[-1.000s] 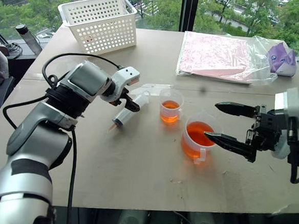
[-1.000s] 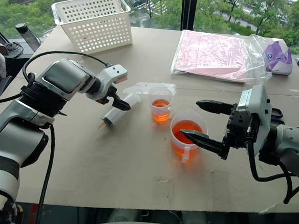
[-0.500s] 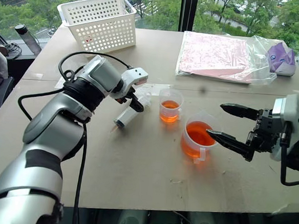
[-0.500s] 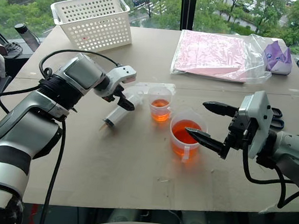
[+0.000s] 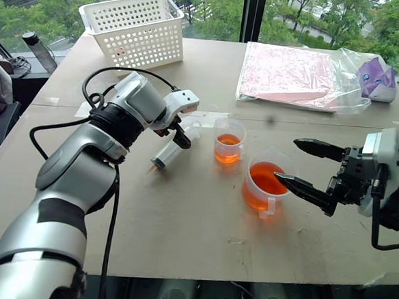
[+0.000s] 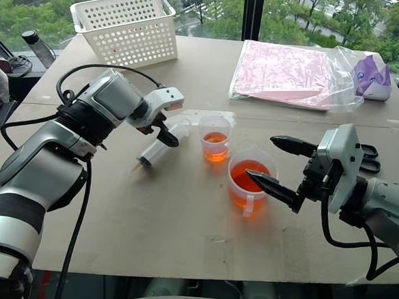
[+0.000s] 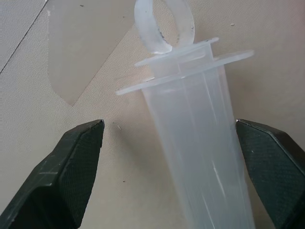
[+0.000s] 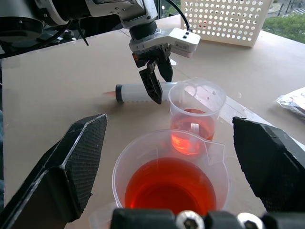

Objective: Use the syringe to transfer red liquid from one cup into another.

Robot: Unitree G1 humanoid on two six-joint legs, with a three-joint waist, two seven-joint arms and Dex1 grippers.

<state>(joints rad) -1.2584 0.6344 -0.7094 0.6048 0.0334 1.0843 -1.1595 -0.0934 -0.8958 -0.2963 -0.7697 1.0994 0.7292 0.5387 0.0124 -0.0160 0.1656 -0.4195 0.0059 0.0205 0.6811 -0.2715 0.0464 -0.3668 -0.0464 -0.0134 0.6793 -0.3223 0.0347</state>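
I see my left gripper [image 7: 169, 138] jaws spread astride the large clear plastic syringe [image 5: 172, 150] lying on the worktop [image 5: 181, 217] (right gripper [image 5: 309, 168] likewise spread).

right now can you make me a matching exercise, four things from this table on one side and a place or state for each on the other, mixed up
Things:
1. syringe
2. smaller cup
3. larger handled cup
4. white basket

Places or states:
A. at the far edge of the table, by the window
B. lying flat between the open fingers of the left hand
C. holds the deeper pool of red liquid, in front of the open right hand
D. narrow, with a shallow layer of red liquid at the bottom

Pairs: 1-B, 2-D, 3-C, 4-A
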